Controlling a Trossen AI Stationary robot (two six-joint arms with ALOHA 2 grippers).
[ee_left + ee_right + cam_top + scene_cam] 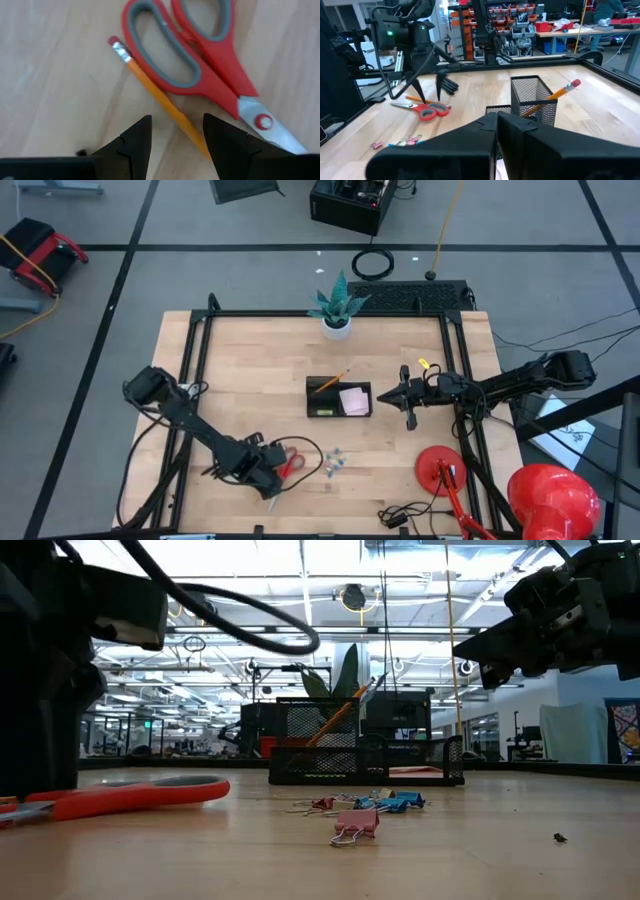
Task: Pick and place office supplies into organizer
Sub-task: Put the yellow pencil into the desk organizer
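Observation:
An orange pencil [160, 97] lies flat on the table beside red-handled scissors [200, 60], also flat. My left gripper [175, 132] points down over them near the table's front edge [270, 480], open, one finger on either side of the pencil's shaft, touching nothing that I can see. The black organizer [338, 397] stands mid-table with another pencil [328, 383] leaning in it and a pink sticky-note pad [353, 401] inside. Small clips [333, 465] lie right of the scissors. My right gripper [405, 395] hovers shut, right of the organizer.
A white plant pot [335, 327] stands at the far edge behind the organizer. A red lamp [553, 498] and its round base [440, 470] take up the near right corner. Black frame rails [195, 360] run along the table's sides.

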